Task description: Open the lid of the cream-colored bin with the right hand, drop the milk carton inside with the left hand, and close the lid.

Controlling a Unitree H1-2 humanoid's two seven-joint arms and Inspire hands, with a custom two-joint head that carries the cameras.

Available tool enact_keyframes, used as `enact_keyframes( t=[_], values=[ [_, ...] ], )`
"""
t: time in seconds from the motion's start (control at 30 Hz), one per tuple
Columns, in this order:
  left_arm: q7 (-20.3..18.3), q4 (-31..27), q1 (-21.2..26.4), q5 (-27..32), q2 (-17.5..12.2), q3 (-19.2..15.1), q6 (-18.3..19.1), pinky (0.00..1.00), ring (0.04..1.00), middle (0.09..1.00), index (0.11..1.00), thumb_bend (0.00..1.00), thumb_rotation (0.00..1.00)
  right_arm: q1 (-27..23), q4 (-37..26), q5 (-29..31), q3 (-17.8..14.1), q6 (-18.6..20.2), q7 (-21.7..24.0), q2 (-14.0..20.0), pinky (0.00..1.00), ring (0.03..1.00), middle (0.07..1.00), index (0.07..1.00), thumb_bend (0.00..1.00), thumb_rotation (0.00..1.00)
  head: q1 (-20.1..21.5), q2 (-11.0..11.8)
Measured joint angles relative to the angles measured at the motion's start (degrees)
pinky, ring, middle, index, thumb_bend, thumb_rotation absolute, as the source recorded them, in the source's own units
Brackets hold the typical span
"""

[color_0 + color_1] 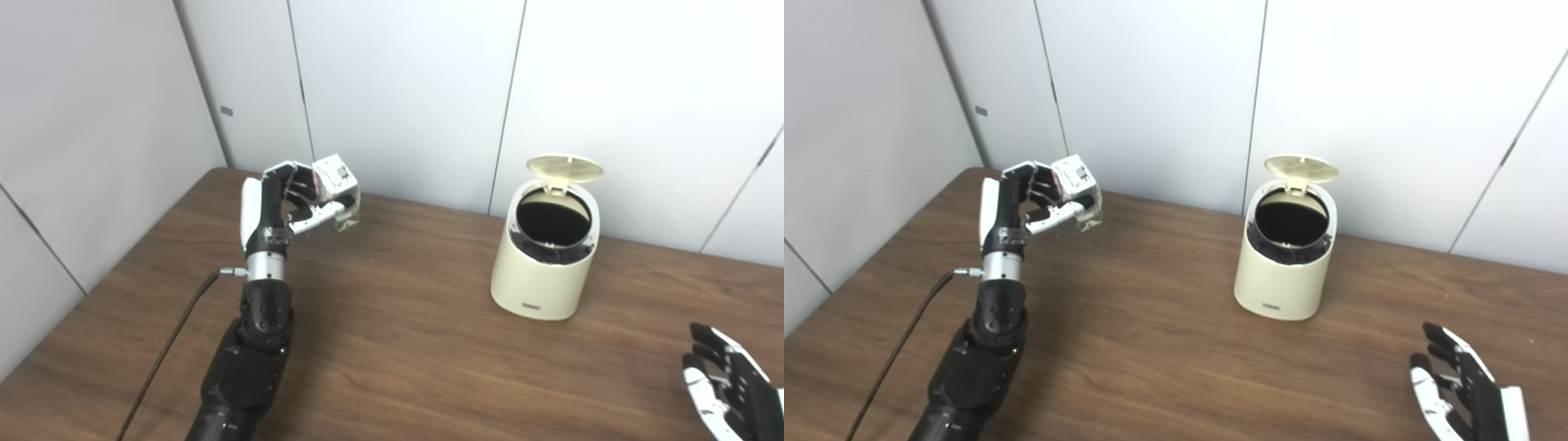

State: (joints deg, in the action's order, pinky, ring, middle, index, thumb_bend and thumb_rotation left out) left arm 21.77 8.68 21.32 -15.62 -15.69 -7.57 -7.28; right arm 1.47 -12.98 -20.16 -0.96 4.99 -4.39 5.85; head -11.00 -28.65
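— What about the bin?

— The cream-colored bin (544, 263) stands upright on the brown worktop (392, 343), toward the right and near the back wall. Its lid (565, 168) is swung up and back on its hinge, so the mouth is uncovered. The inside is dark; I cannot tell whether anything lies in it.

— And the milk carton?

— The milk carton (337, 187) is off the worktop, held up in the air on the left side, well apart from the bin. It is tilted, a white face with dark print turned toward the cameras.

— Which robot hand has it?

— The left robot hand (288, 205). Its fingers curl over the carton from above and its thumb presses from below, so the carton is clamped between them. The forearm rises steeply from the bottom edge, wrist nearly upright, and a dark cable (168, 343) trails from the wrist down across the worktop.

— The other one?

— The right robot hand (1461, 383) is at the bottom right corner, held well above the worktop and well clear of the bin. Its fingers are spread and extended, holding nothing.
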Motion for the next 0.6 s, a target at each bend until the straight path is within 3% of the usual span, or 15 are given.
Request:
enact_keyframes(
  t=[0.13, 0.4, 0.57, 0.6],
  values=[
    [-0.6, -3.0, -1.3, -0.8, 0.8, 1.0, -3.4, 0.35, 0.442, 0.473, 0.501, 0.5, 0.0, -0.2, 0.5, -1.4, 1.0, 0.7, -0.5, -2.6, 0.74, 0.837, 0.849, 0.836, 0.08, 0.0, 2.0, 0.3],
    [-4.0, -5.2, -1.6, 2.2, 4.8, 3.0, -11.7, 0.35, 0.435, 0.482, 0.498, 0.5, 0.0, -2.3, 5.1, -2.4, 1.5, -0.8, -3.3, -3.0, 0.74, 0.831, 0.844, 0.835, 0.13, 0.0, 4.6, 1.8],
    [-5.4, -5.4, -1.2, 2.8, 7.8, 3.8, -13.6, 0.35, 0.43, 0.481, 0.504, 0.5, 0.0, -4.2, 8.3, -3.0, 2.6, -2.5, -5.4, -3.4, 0.71, 0.815, 0.841, 0.836, 0.16, 0.0, 5.3, 2.5],
    [-5.7, -5.8, -1.2, 2.3, 8.1, 3.9, -13.7, 0.35, 0.428, 0.48, 0.507, 0.5, 0.0, -4.4, 8.8, -3.2, 2.8, -2.7, -5.9, -3.5, 0.7, 0.805, 0.833, 0.832, 0.16, 0.05, 5.8, 2.5]
  ],
)
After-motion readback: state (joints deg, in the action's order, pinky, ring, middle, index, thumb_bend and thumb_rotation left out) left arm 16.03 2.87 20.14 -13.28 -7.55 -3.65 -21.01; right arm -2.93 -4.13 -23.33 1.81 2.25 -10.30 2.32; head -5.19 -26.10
